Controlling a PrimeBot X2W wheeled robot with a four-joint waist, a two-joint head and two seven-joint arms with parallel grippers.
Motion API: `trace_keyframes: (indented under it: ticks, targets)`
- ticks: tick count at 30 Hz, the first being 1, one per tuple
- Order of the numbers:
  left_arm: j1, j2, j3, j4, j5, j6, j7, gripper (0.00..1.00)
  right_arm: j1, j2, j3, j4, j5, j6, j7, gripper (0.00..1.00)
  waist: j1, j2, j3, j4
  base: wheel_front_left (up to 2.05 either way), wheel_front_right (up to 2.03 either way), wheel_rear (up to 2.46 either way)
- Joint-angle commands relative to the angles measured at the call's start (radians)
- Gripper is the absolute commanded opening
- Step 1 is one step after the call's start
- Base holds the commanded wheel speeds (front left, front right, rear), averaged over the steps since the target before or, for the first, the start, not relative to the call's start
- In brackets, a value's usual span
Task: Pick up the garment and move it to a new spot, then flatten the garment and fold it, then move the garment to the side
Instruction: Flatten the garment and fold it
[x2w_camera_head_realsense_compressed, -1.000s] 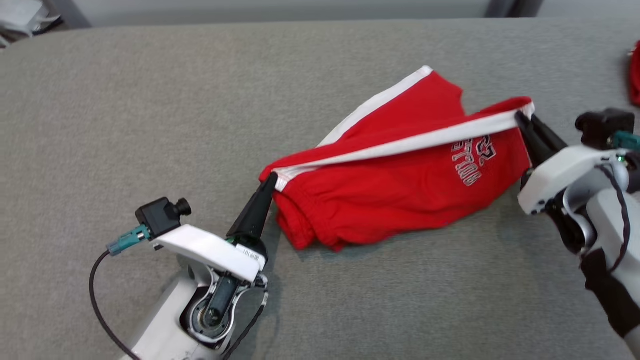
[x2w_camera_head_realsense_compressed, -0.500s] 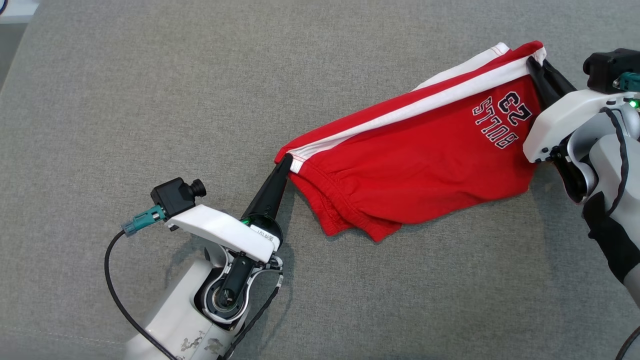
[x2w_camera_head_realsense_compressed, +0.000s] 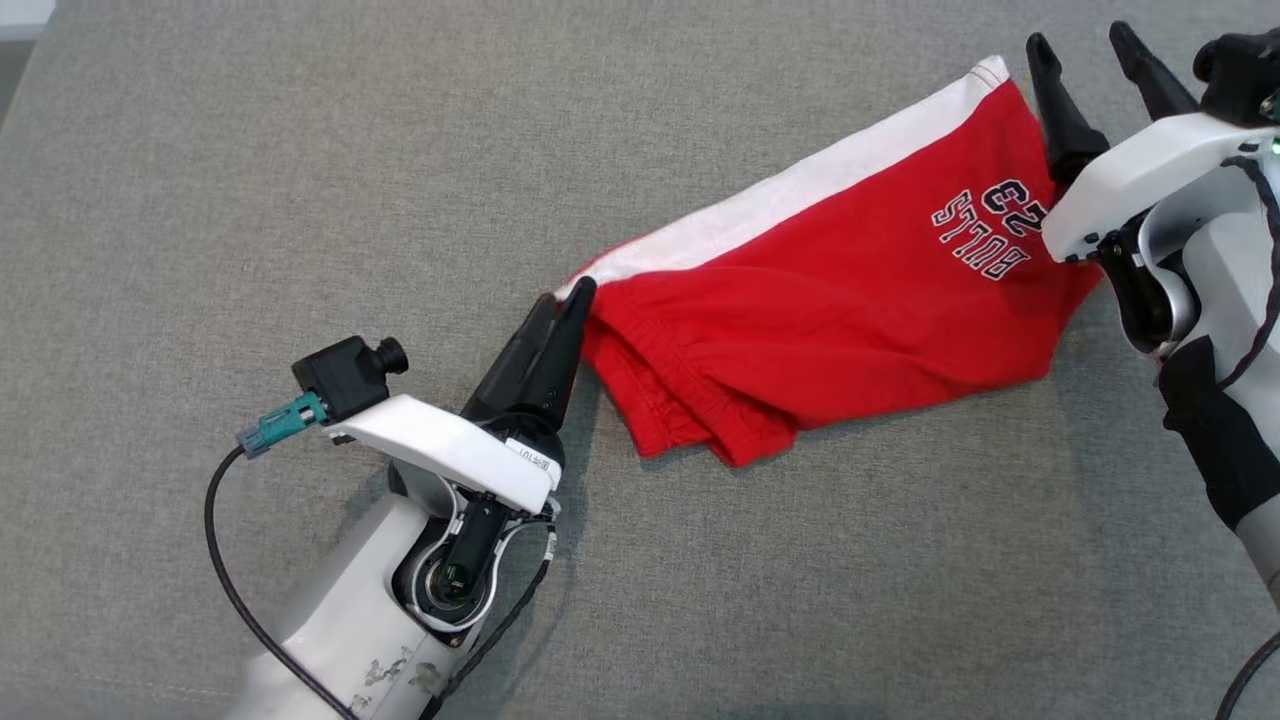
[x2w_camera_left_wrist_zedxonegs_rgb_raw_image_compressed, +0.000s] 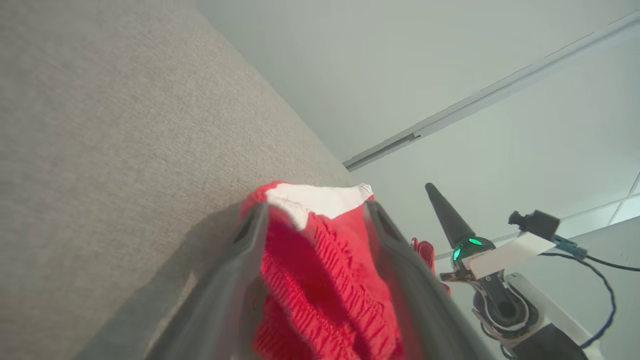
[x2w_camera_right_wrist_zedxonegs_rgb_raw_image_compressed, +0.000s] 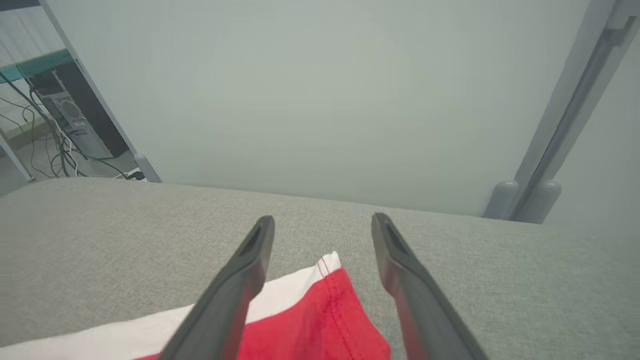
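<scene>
Red Bulls shorts (x2w_camera_head_realsense_compressed: 850, 290) lie on grey surface (x2w_camera_head_realsense_compressed: 300, 150); L claw (x2w_camera_head_realsense_compressed: 566, 292) open at waistband (x2w_camera_head_realsense_compressed: 640, 395), R claw (x2w_camera_head_realsense_compressed: 1078, 35) open at hem (x2w_camera_head_realsense_compressed: 1012, 100).

Red fabric shorts with a white side stripe (x2w_camera_head_realsense_compressed: 800, 320) bear a dark, white-edged print (x2w_camera_head_realsense_compressed: 988, 232) at the upper right of the head view, upside down: "BULLS", with "23" above it.
</scene>
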Motion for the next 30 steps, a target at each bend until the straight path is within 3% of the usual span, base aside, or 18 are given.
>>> trace_keyframes:
  ticks: [1, 6, 9, 18, 30]
  targets:
    - [-0.03, 0.033, 0.028, -0.011, 0.02, -0.001, -0.015, 1.0, 0.039, 0.008, 0.0, -0.032, -0.012, 0.0, -0.013, 1.0, 0.0, 0.0, -0.01, -0.01, 0.0, 0.0, 0.0]
    - [0.005, 0.074, 0.04, 0.025, 0.158, 0.0, -0.057, 1.0, 0.145, 0.015, -0.062, -0.136, -0.074, 0.0, -0.013, 1.0, 0.0, 0.0, -0.056, -0.041, 0.0, 0.0, 0.0]
    - [0.048, 0.09, 0.111, -0.007, 0.276, 0.028, -0.062, 1.0, 0.216, 0.021, -0.095, -0.203, -0.108, 0.0, -0.013, 1.0, 0.0, 0.0, -0.083, -0.059, 0.0, 0.0, 0.0]
    - [0.298, 0.023, 0.397, -0.235, 0.692, 0.097, -0.062, 1.0, 0.447, 0.075, -0.19, -0.434, -0.218, 0.0, -0.013, 1.0, 0.0, 0.0, -0.168, -0.11, 0.0, 0.0, 0.0]
    - [0.519, -0.065, 0.58, -0.362, 0.984, 0.081, -0.063, 1.0, 0.65, 0.123, -0.269, -0.599, -0.265, 0.0, -0.013, 1.0, 0.0, 0.0, -0.265, -0.185, 0.0, 0.0, 0.0]
